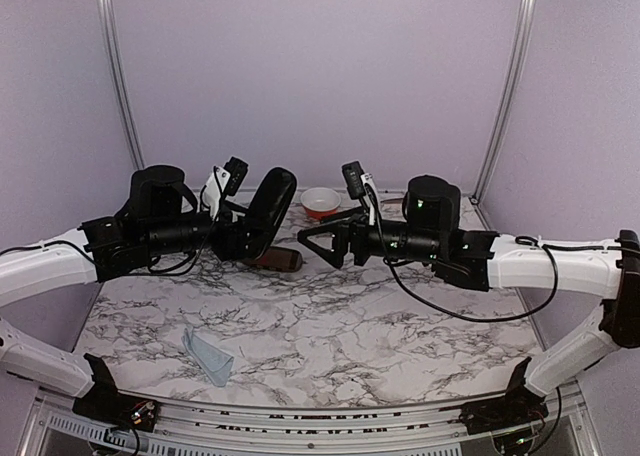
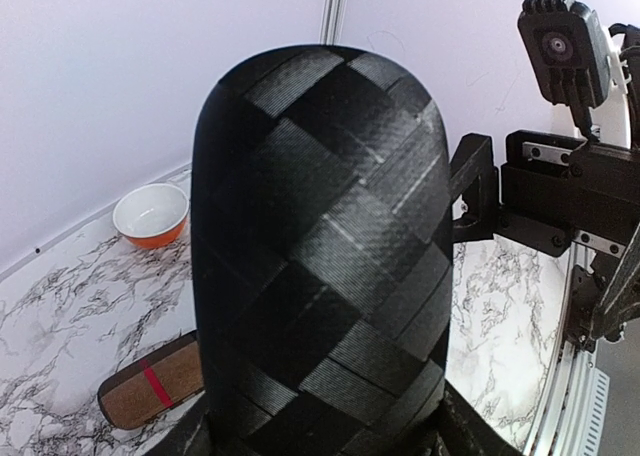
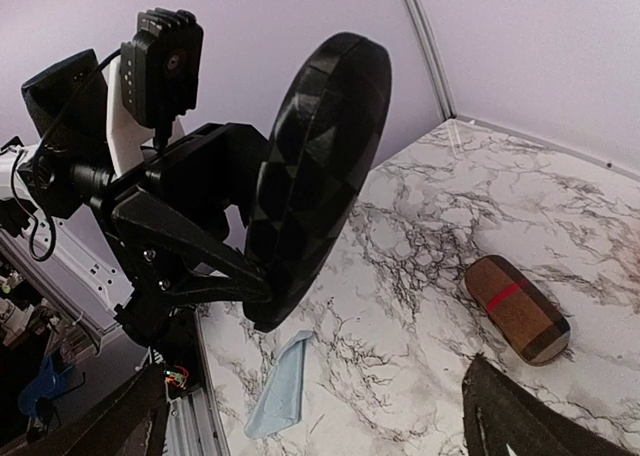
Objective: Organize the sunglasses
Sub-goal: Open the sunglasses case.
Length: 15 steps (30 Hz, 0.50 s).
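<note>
Neither pair of sunglasses shows in any view. My left gripper [image 1: 240,238] is shut on the lower end of the oblong black case [image 1: 268,211] and holds it upright above the table. The case fills the left wrist view [image 2: 320,246], with the gripper [image 2: 315,438] at its base. In the right wrist view the case [image 3: 315,176] stands on edge in the left gripper [image 3: 190,266]. My right gripper [image 1: 314,243] is open and empty, just right of the case. Its fingers [image 3: 530,416] are spread wide around the gripper's middle [image 3: 320,441].
The brown case with a red stripe [image 1: 280,260] lies on the marble table below the black case and shows in both wrist views [image 2: 150,381] [image 3: 515,306]. An orange bowl [image 1: 321,201] sits at the back. A light blue cloth [image 1: 210,354] lies front left.
</note>
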Motion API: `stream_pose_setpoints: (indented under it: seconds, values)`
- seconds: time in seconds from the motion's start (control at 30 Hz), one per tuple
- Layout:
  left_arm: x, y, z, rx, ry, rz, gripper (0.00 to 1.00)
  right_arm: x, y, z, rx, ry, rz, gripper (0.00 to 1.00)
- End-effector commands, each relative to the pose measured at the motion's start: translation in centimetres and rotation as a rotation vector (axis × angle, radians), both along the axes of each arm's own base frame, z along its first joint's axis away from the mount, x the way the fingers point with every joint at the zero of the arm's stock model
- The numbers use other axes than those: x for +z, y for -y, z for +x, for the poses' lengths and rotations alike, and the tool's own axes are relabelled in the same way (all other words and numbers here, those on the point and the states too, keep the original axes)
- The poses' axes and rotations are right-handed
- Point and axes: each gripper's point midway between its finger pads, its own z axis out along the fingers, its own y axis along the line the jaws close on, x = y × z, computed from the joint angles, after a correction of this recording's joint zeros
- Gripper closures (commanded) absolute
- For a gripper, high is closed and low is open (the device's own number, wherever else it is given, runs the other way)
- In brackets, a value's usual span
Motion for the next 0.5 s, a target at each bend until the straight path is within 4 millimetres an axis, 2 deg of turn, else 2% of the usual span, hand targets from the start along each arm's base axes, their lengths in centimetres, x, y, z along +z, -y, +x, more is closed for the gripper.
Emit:
stream_pose_setpoints:
  seconds: [0.0,0.23,0.47]
  values:
    - [4.2,0.2,-0.3,-0.038,0.105,-0.109,0.52,3.9,-0.9,-0.7,0.082,0.112,0.089,0.0]
    - [4.2,0.5,-0.6,-0.063,0.08,-0.114,0.53,4.4,-1.8,0.2,0.068,0.108,0.105,0.03]
    - [4.2,0.6,-0.7,-0.068,0.078,-0.116,0.53,4.3,-2.9,1.3,0.043,0.081,0.112,0.09]
